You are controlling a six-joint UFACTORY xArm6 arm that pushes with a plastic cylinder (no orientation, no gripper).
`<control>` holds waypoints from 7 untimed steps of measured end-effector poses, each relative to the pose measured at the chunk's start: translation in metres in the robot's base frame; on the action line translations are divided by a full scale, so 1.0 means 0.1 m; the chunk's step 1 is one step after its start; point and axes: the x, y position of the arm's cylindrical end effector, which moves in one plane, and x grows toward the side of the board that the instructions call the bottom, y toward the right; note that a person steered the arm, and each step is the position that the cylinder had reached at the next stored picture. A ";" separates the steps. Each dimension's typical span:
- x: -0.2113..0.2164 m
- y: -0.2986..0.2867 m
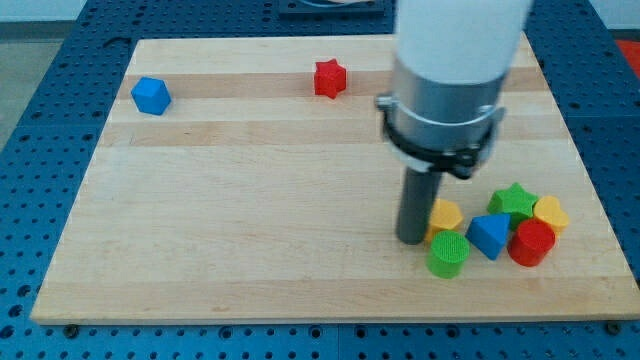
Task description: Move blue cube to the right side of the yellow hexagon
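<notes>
Right now my tip sits low on the wooden worktop, toward the view's right. I have no fingers at all, only a straight dark rod, so nothing is being held. My tip is just to the left of a yellow block, and it looks like it is touching it, but I cannot tell for sure. That yellow block's shape is hard to make out from here. A green round block stands just below it and close to my tip too. To the right of those come a blue block with a pointy shape, a green star, a red round block and one more yellow block, all bunched up together near the view's bottom right. The blue cube is far away from me, up near the view's top left corner of the worktop, all by itself. A red star sits alone near the view's top, about in the middle. A big white and grey part of my arm hides some of the worktop behind it.
</notes>
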 end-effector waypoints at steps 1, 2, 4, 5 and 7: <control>0.00 0.18; -0.05 -0.13; -0.81 -1.36; -1.29 -1.94; -2.68 -2.38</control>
